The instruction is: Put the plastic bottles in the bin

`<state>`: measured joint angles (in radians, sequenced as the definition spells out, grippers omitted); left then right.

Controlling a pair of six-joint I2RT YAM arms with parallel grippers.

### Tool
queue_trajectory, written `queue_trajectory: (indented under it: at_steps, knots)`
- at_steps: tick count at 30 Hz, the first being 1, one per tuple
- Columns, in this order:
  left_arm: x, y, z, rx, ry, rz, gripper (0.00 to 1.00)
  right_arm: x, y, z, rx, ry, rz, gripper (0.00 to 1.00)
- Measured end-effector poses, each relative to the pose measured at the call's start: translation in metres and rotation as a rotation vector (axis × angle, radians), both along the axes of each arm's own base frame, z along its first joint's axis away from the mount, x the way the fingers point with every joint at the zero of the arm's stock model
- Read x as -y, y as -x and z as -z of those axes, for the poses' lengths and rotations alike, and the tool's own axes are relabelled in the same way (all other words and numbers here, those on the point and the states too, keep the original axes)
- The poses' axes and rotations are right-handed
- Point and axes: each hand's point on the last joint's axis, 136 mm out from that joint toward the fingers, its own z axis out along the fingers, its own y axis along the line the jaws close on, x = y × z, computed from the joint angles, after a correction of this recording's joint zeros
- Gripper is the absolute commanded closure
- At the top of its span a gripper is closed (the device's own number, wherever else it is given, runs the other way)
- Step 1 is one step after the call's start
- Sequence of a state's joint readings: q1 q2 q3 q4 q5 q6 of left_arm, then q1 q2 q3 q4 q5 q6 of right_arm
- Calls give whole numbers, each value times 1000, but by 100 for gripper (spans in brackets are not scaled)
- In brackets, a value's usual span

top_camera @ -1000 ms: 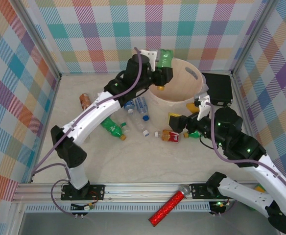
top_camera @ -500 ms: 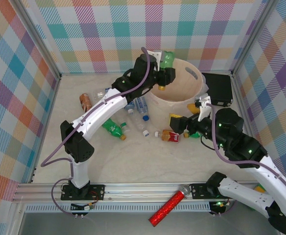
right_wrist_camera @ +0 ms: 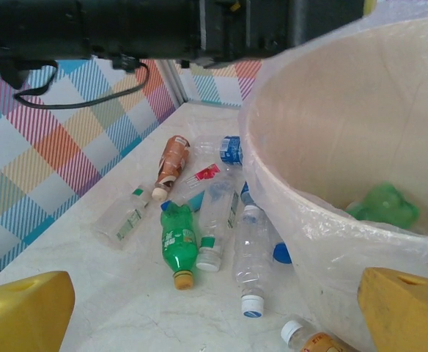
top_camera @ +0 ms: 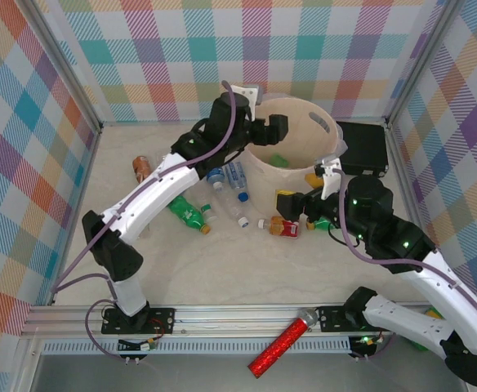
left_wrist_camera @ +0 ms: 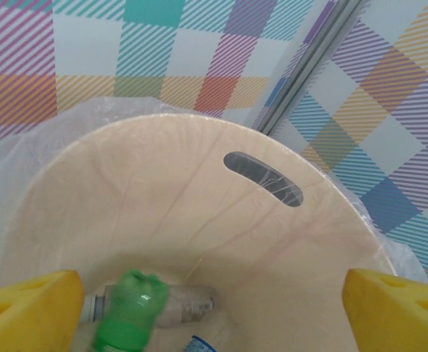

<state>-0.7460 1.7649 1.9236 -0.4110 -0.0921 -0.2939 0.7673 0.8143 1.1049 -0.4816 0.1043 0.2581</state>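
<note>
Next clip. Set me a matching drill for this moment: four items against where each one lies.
1. crumpled green bottle
2. brown bottle
3. red glittery tube
4. black case

A. across the near rail
B. inside the bin
C. just right of the bin
D. lying farthest left of all four

Pairs: 1-B, 2-D, 3-A, 4-C

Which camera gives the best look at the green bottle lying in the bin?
Left wrist: it looks at a slant into the bin, green bottle large at the bottom. Top external catches a small green patch; right wrist sees it beyond the near rim.
</note>
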Motion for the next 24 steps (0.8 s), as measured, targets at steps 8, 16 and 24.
queue_trajectory:
  at_steps: [8, 16, 24]
  knots:
    - [-33, 26, 3, 0, -1, -32, 1, -11, -6, 8, -38, 4, -18, 1]
    - [-100, 48, 39, -57, -15, -148, 0, -31, -15, 3, -69, -14, -58, 1]
    - [-156, 61, 83, -127, -49, -297, 0, -52, -24, 1, -90, -22, -103, 1]
